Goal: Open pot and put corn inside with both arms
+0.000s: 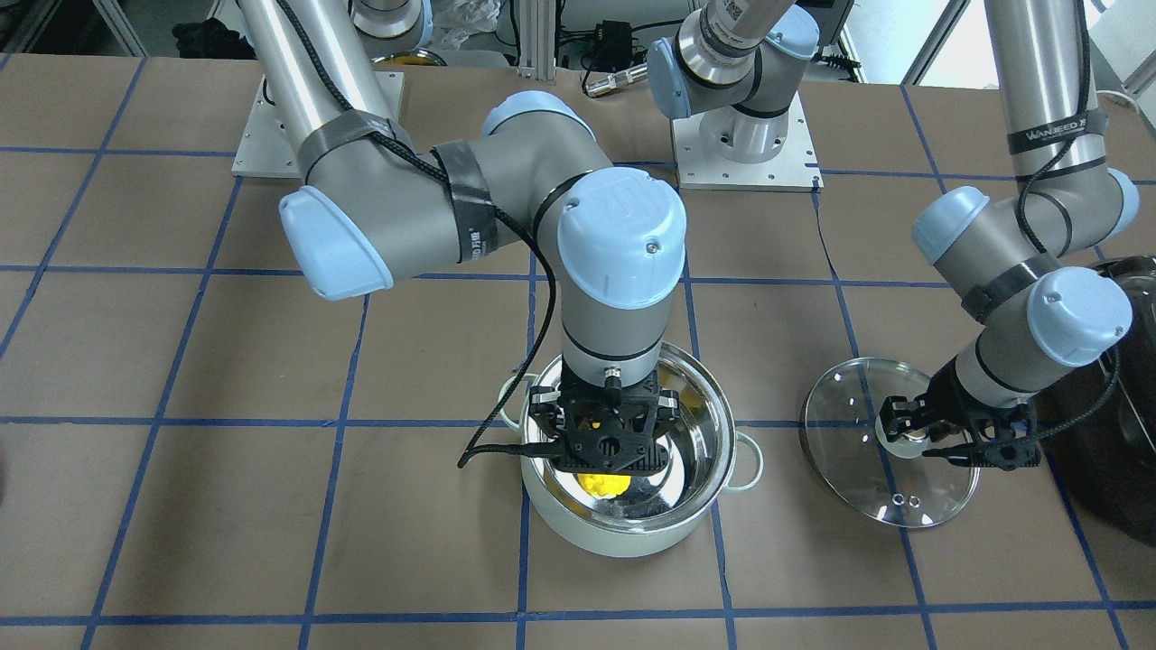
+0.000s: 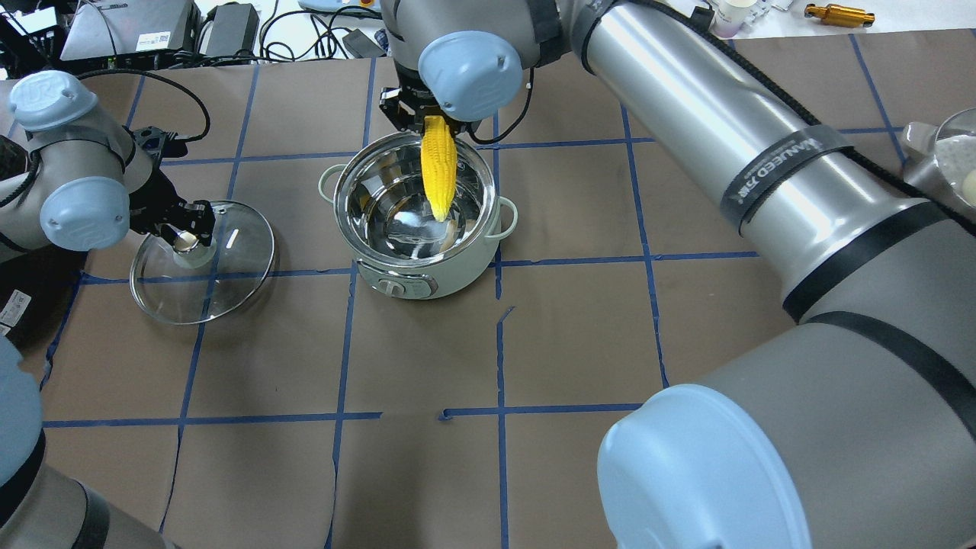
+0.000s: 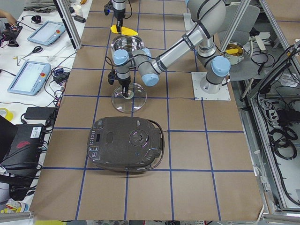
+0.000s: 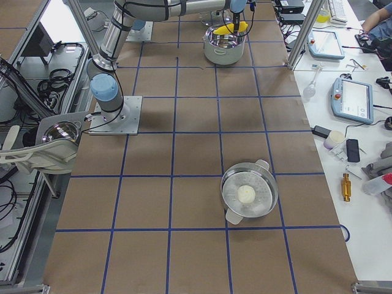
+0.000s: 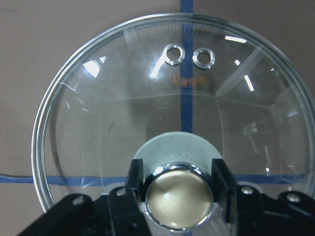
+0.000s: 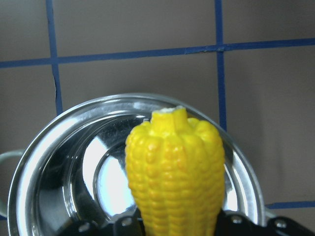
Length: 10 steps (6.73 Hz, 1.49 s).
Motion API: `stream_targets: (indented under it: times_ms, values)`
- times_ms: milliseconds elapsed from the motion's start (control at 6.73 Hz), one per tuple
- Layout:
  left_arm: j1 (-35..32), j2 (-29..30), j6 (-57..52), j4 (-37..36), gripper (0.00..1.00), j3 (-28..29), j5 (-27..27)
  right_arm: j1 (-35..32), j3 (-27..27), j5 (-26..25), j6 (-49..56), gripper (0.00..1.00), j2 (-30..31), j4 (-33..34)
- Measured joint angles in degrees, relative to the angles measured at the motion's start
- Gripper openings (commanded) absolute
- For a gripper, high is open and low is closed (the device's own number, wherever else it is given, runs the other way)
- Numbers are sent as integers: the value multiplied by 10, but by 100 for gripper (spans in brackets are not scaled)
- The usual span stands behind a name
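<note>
The mint-green pot [image 2: 396,286] stands open at mid table, its steel inside empty; it also shows in the front view [image 1: 623,542]. My right gripper [image 2: 425,114] is shut on the thick end of the yellow corn [image 2: 439,171], which is held nearly level over the pot's opening. The right wrist view shows the corn [image 6: 174,172] above the pot's rim [image 6: 49,142]. The glass lid [image 2: 229,290] lies flat on the table to the pot's left. My left gripper [image 2: 183,236] is opening around the lid's knob [image 5: 178,194].
A large black appliance [image 3: 126,143] lies beyond the lid at the table's left end, close to my left wrist [image 1: 1075,316]. A steel steamer holding a white bun [image 4: 248,195] stands at the table's right end. The arm bases [image 1: 745,144] stand on the near side of the pot.
</note>
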<state>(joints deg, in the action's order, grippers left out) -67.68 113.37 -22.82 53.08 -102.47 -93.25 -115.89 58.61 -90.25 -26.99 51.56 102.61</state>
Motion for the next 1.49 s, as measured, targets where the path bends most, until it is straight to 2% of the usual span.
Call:
stream_targets:
  times_ms: [149,297,595,892,1189,1486]
  values:
    - [0,0,1,0,98,1,0,-9,0,5,22,93,-13,5]
    - [0,-4,3,2,100,3,-1,-12,1,9,39,100,-23,10]
    - [-9,-34,14,22,100,5,-1,-13,10,6,79,100,-26,13]
    - [-22,-91,20,106,100,20,4,-13,17,5,93,100,-15,13]
    - [-58,-152,51,227,100,69,6,-5,43,-9,90,100,34,6]
    - [-121,-200,125,308,100,112,6,53,126,-10,95,100,113,1]
